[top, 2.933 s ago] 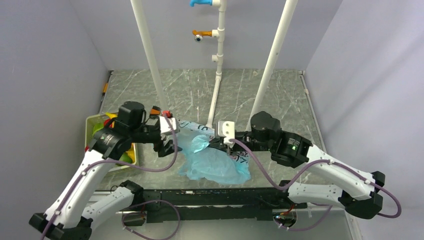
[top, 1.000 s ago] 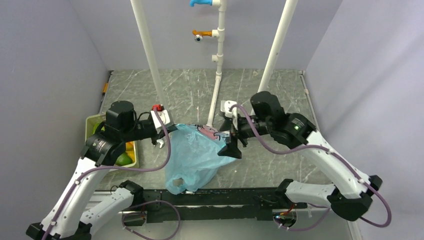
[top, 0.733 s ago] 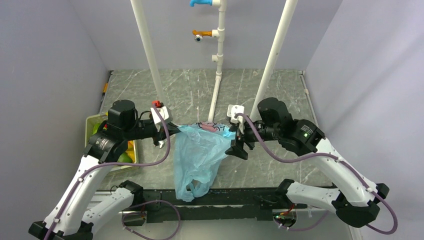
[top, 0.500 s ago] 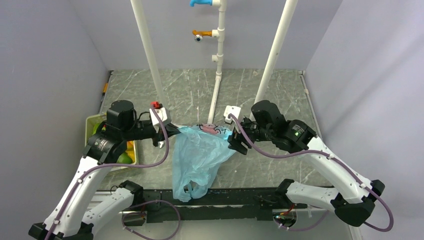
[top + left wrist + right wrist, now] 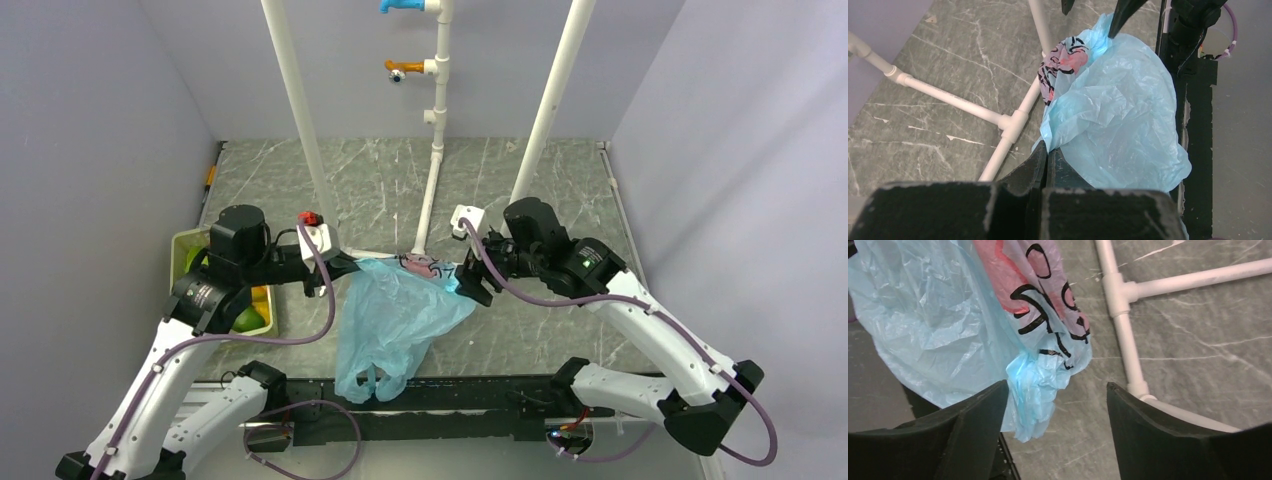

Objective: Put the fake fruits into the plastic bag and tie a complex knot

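Top view, pipe point(image 5: 430, 205): the middle white post; its foot stands at the bag's top edge.
Top view, bag point(image 5: 395, 315): hangs just nearer than the pipe's foot. Its top edge runs left to right and its body sags toward the table's point(image 5: 560, 190) near edge.
Top view, left gripper point(image 5: 340, 266): left of the pipe, holding the bag's left corner.
Top view, right gripper point(image 5: 470, 283): right of the pipe, at the bag's right corner.
Top view, fruits point(image 5: 250, 318): in a bin point(image 5: 183, 243) well left of the pipe; none show in the bag.
Left wrist, fingers point(image 5: 1030, 172): pressed together on the bag's edge, with the pipe to their left.
Right wrist, fingers point(image 5: 973, 420): spread and gripping nothing. The bunched corner lies between them, close to the left one, with the pipe beyond to the right.
Next move, likely: the right gripper is nearest that corner and needs to close on it to spread the mouth.
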Controlling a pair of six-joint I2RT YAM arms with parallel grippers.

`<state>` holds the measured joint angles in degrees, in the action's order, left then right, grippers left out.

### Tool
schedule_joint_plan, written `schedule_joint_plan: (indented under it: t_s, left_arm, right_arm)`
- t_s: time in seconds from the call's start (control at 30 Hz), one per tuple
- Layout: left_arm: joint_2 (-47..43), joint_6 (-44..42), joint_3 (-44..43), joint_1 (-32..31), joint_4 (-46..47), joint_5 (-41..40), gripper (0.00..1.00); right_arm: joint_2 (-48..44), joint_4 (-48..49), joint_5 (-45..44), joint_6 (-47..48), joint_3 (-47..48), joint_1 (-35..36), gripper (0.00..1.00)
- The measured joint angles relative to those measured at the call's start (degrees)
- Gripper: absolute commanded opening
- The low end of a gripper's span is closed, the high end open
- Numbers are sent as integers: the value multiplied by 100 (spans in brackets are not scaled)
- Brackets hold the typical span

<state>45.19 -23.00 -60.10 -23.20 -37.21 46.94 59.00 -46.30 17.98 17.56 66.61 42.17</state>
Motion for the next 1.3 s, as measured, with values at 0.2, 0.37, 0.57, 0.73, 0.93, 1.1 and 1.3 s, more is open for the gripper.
schedule_joint_plan:
  t_s: [0.2,0.37,0.57,0.73,0.93,1.1,1.3]
  left_arm:
    - [-17,48,72,0,109,-35,0]
    - [-46,216,179,57,201,-103,0]
    - [-87,391,245,1137,199,181,0]
    - [17,461,260,2291,28,1427,0]
    - [450,240,-350,2048,-212,1906,0]
    - [763,63,-994,734,-334,1486,0]
    - [1261,168,-1467,-363,-291,949,0]
  right_arm:
    - [68,-138,470,168,-188,-79,43]
    - [-4,-457,647,492,-310,-175,0]
    - [-658,-695,706,949,-313,-601,0]
    - [-1163,-708,990,1150,-291,-706,0]
    - [-957,-1224,1331,975,63,-828,97]
    - [-629,-1261,1716,590,911,-868,100]
    - [-199,-269,2026,-153,1344,-363,100]
